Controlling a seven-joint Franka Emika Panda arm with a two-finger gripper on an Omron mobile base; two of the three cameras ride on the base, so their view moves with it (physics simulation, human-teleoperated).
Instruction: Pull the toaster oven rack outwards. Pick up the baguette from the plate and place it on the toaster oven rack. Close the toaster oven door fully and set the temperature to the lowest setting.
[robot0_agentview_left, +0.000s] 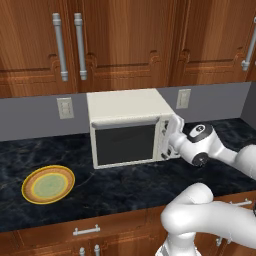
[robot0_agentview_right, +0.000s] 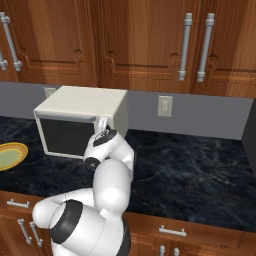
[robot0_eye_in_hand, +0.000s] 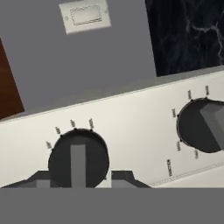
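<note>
oven (robot0_agentview_left: 125, 107) door (robot0_agentview_left: 125, 142) was shut, fingers (robot0_eye_in_hand: 40, 180) stood apart either side of a dark knob (robot0_eye_in_hand: 78, 160), not gripping it, plate (robot0_agentview_left: 30, 192) lay bare on bench (robot0_agentview_left: 125, 187)

Knob (robot0_eye_in_hand: 78, 162) between the claw's fingertips: small dark marks ringing it, too blurred to read.
Knob (robot0_eye_in_hand: 202, 125) off to one side of the claw: same, illegible.
Control panel (robot0_eye_in_hand: 135, 127): no readable brand or number.

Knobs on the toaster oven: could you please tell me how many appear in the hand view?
2: one knob sits between the gripper tips; the other knob is at the right edge. More may be hidden.
</note>
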